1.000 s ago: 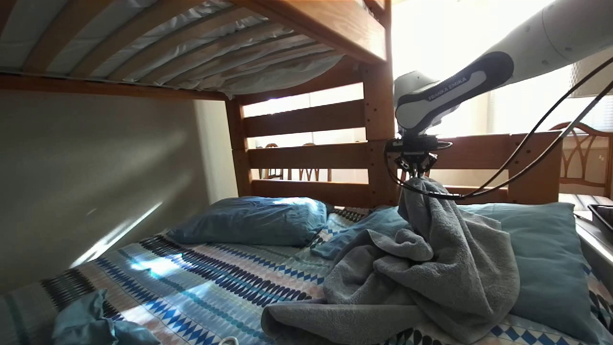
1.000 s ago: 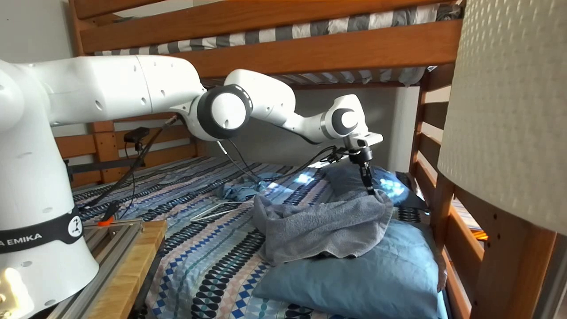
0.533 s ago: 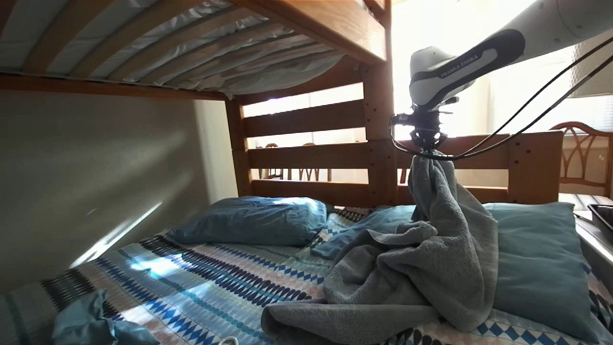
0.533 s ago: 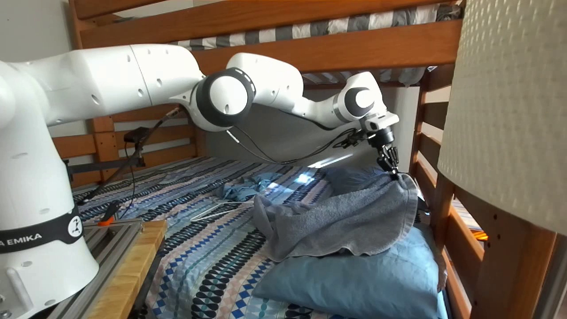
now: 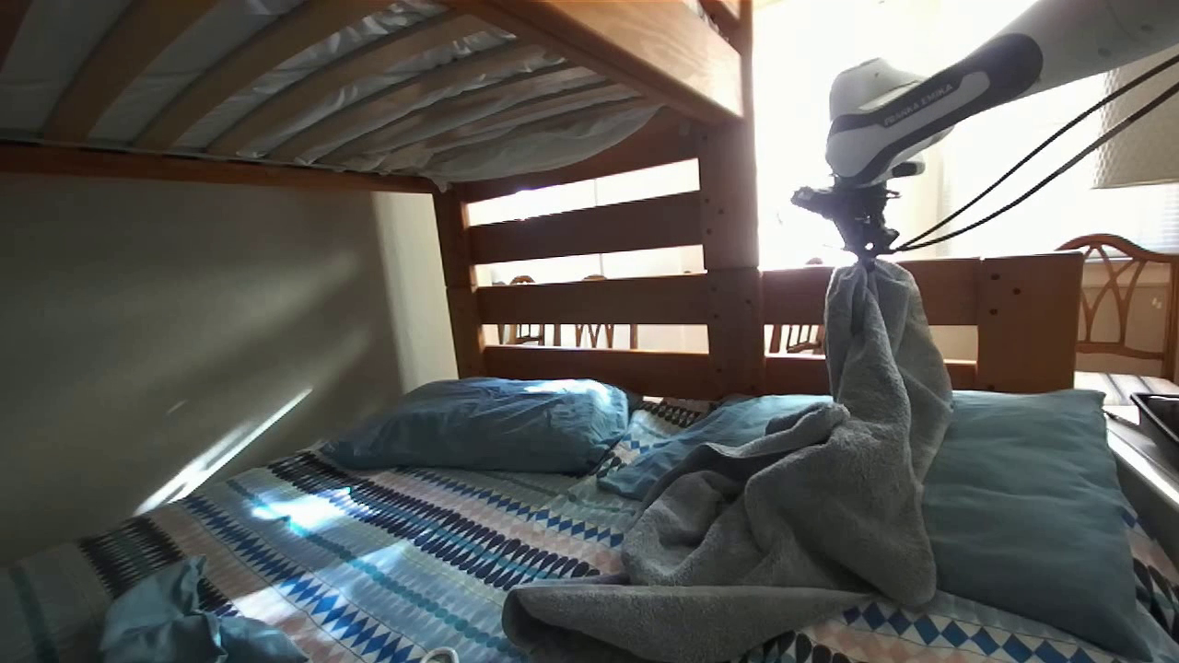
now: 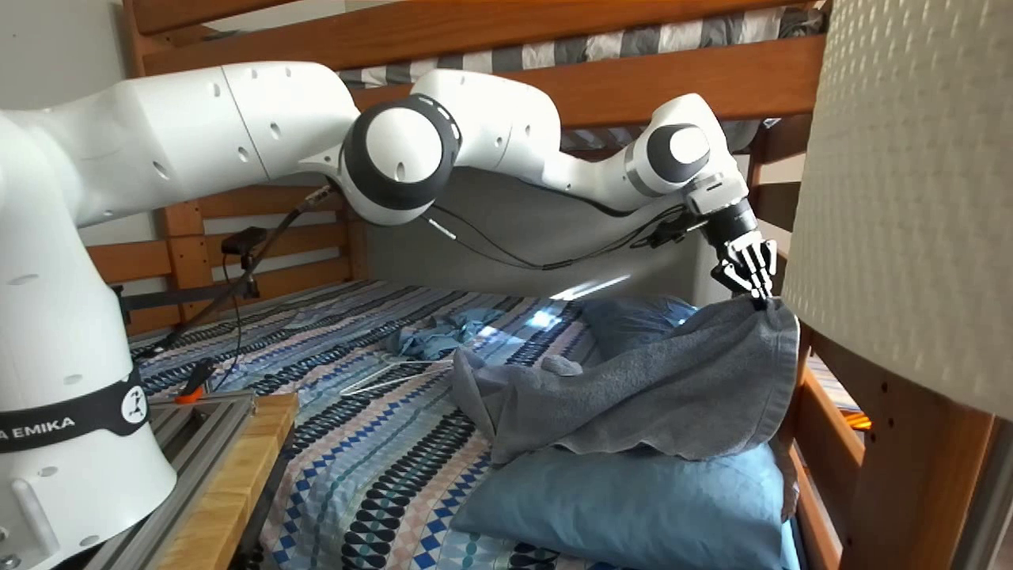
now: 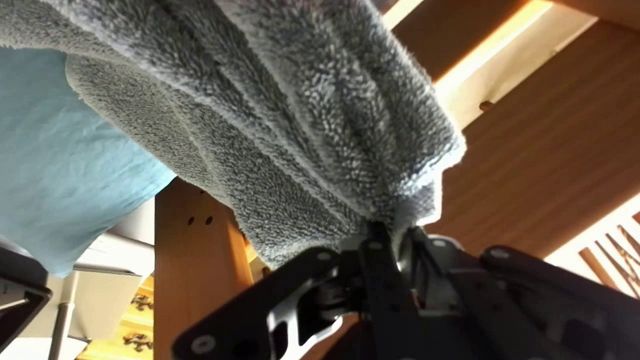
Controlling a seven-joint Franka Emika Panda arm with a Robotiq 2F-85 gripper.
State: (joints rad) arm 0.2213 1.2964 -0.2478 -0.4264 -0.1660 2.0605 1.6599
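My gripper (image 5: 868, 258) is shut on a gathered edge of a grey fleecy blanket (image 5: 857, 479). It holds that edge up in both exterior views, beside the wooden end rails of the bed. The blanket (image 6: 657, 396) hangs from the fingertips (image 6: 764, 299) and its lower part lies bunched on the bed. It partly covers a blue-green pillow (image 5: 1022, 497). In the wrist view the blanket (image 7: 300, 125) fills the upper middle, its folds pinched between the dark fingers (image 7: 395, 230). The pillow (image 7: 75, 150) shows at the left there.
Another blue pillow (image 5: 497, 424) lies by the wall. A crumpled blue-green cloth (image 5: 184, 617) lies on the patterned sheet (image 5: 442, 525). The upper bunk (image 5: 608, 46) overhangs the bed. Wooden end rails (image 5: 921, 285) stand behind the gripper. A lampshade (image 6: 902, 198) is close to that camera.
My gripper has risen and moved toward the bed's end rails, tilting as it goes. The held blanket edge has been lifted and drawn with it, while the bunched lower end has stayed.
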